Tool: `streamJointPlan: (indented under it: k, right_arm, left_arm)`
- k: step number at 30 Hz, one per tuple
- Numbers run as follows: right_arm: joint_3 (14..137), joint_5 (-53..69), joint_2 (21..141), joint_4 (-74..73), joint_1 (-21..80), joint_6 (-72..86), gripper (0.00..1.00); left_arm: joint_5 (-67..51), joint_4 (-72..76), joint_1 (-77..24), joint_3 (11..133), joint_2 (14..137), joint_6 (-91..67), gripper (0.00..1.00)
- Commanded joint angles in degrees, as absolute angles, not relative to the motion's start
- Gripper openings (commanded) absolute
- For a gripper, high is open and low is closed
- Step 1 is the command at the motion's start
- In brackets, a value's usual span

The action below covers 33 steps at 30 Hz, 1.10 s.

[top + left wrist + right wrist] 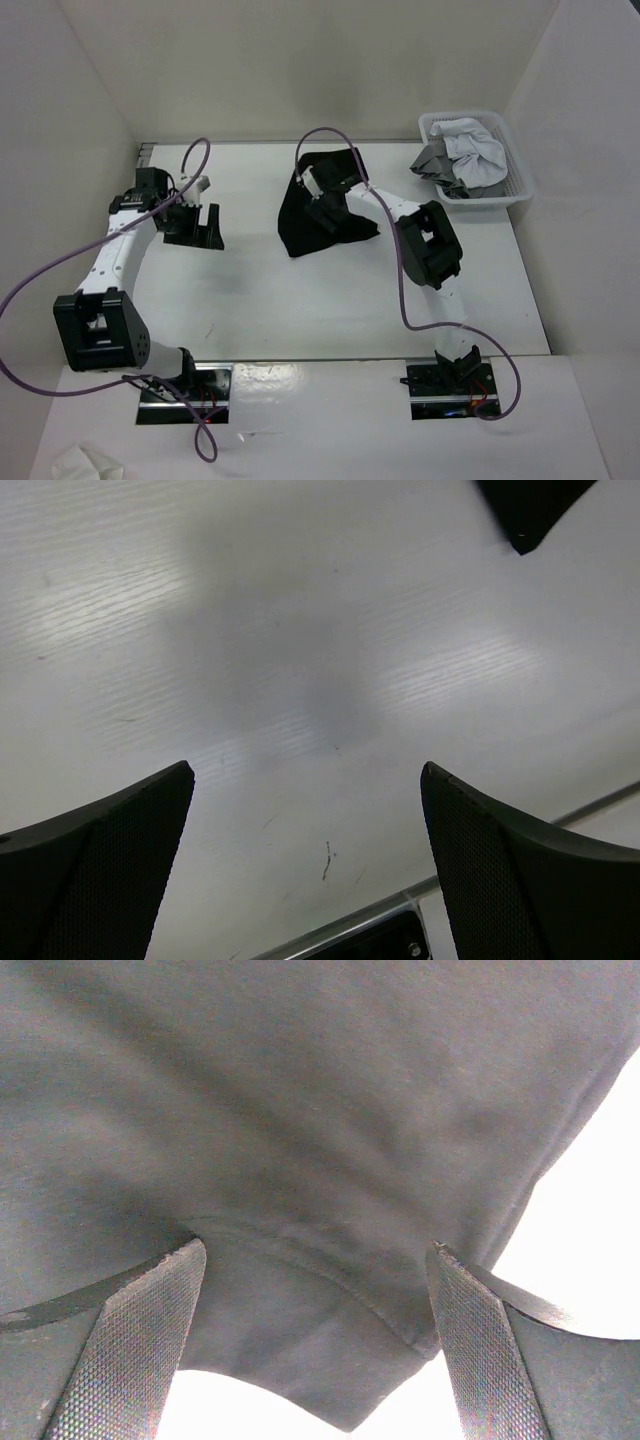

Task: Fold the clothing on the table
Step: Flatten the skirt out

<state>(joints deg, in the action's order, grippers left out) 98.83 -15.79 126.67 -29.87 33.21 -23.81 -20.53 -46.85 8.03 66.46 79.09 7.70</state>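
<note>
Clothing [305, 228] of plain black cloth lies bunched near the middle of the table [250, 300], a little toward the far side; the right gripper [318, 198] sits right over it with its jaws spread wide; in the right wrist view a stitched hem of the clothing [300, 1140] runs across the gap between the two fingers [130, 1330] of that gripper [315, 1250], and nothing is pinched; whether the fingertips touch the cloth I cannot tell; bright bare table shows past the cloth's edge at the lower right of that view.

Left gripper [195, 228] stands well apart from the clothing, over the left part of the table, jaws also wide and holding nothing; its wrist view shows the gripper [305, 770] above bare, faintly scuffed table [300, 630], with the metal edge strip [400, 905] low in the frame.

Beyond the right arm, at the far right corner, a white basket [520, 190] holds a white garment [475, 145] and a grey garment [435, 160], the grey one hanging over the basket's left rim; purple cables [405, 290] loop along both arms.
</note>
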Motion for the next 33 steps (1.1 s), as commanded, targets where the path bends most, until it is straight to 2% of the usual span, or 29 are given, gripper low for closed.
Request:
streamJointPlan:
  k: [1,6,10,14,20,29,30,33]
  right_arm:
    - [103.17,-10.92,119.99,-32.33,34.28,-22.33,0.94]
    - [101.87,-7.04,112.95,-35.85,31.66,-20.66,0.95]
    - [95.90,-3.96,106.01,-35.87,28.13,-20.13,0.95]
    - [89.13,-5.88,100.73,-34.28,24.88,-20.65,0.97]
    - [83.50,-6.42,98.80,-34.28,22.85,-17.41,0.97]
    - [81.21,-7.03,100.63,-34.80,22.85,-13.19,0.91]
    - [80.69,-7.03,100.63,-34.28,22.33,-13.18,0.91]
    - [80.68,-7.73,101.34,-33.49,21.80,-12.48,0.91]
  left_arm:
    - [-28.29,-48.68,5.46,70.65,83.30,9.93,1.00]
    - [-37.87,-50.71,2.47,73.73,91.91,11.87,1.00]
    - [-42.97,-51.33,-1.39,75.59,97.11,12.39,1.00]
    - [-45.62,-49.06,-3.51,75.50,102.20,11.07,1.00]
    - [-41.23,-39.92,-5.44,76.81,105.12,-0.16,0.84]
    - [-26.47,-31.46,-12.55,81.91,109.24,-15.37,0.68]
    - [-23.06,-31.46,-13.61,82.52,110.29,-16.25,0.60]
    - [-18.73,-31.46,-17.39,84.20,113.01,-18.28,0.53]
